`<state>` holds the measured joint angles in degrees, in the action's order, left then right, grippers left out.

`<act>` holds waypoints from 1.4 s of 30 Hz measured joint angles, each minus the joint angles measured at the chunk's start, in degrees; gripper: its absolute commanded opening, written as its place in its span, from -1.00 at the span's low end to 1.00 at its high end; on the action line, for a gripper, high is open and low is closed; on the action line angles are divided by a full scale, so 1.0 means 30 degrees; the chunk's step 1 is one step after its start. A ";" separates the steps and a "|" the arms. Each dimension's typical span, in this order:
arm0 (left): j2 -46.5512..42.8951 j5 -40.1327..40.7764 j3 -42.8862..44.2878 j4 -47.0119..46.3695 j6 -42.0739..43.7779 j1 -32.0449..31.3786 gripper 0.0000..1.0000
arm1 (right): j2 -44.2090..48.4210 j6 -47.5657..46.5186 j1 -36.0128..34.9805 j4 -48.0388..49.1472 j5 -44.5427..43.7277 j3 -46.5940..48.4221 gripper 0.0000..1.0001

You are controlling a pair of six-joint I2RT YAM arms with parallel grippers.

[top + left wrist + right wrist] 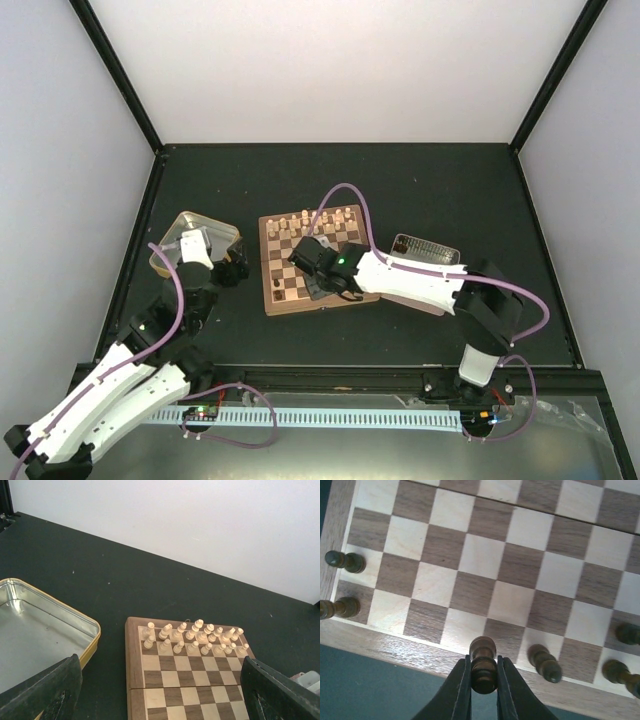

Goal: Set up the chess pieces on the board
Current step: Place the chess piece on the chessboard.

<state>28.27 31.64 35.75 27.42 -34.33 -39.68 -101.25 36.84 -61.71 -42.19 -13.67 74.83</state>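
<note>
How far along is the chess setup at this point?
Done: the cream pieces stand in two rows at the far end of the board. In hand: the right claw grips a dark piece at the near border. Left: only a few other dark pieces stand on the near rows, with many squares bare. The left claw is open and holds nothing.

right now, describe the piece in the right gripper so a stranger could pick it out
Find the square wooden chessboard with tan and brown squares, then its border along the bottom of the right wrist view. There one dark brown wooden chess piece is pinched in the right gripper. Its dark neighbours sit free on their squares; only this one is gripped.
</note>
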 measured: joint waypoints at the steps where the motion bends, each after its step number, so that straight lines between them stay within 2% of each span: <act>1: 0.0029 -0.0058 0.0000 -0.0007 0.0000 0.0036 0.76 | 0.0197 0.0095 0.0087 -0.0022 -0.0058 -0.0109 -0.82; 26: 0.0248 -0.0845 -0.0109 -0.0022 0.0000 0.0357 0.76 | -0.0583 0.0255 0.0546 0.0000 0.0270 -0.0459 -0.77; 28: 0.0248 -0.0882 -0.0109 -0.0022 0.0000 0.0364 0.76 | -0.0612 0.0248 0.0546 0.0007 0.0262 -0.0437 -0.69; 33: 0.0248 -0.0991 -0.0109 -0.0022 0.0000 0.0372 0.76 | -0.0707 0.0146 0.0546 -0.0087 0.0262 -0.0342 -0.35; 37: 0.0248 -0.1071 -0.0117 -0.0022 0.0000 0.0444 0.76 | -0.0729 0.0175 0.0546 -0.0117 0.0321 -0.0262 -0.25; 42: 0.0248 -0.1129 -0.0117 -0.0022 0.0000 0.0488 0.76 | -0.0656 0.0277 0.0546 -0.0146 0.0313 0.0007 -0.24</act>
<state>29.02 28.25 35.40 27.35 -34.33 -38.22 -103.22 37.67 -60.07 -42.63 -12.73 74.85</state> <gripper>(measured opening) 0.880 0.380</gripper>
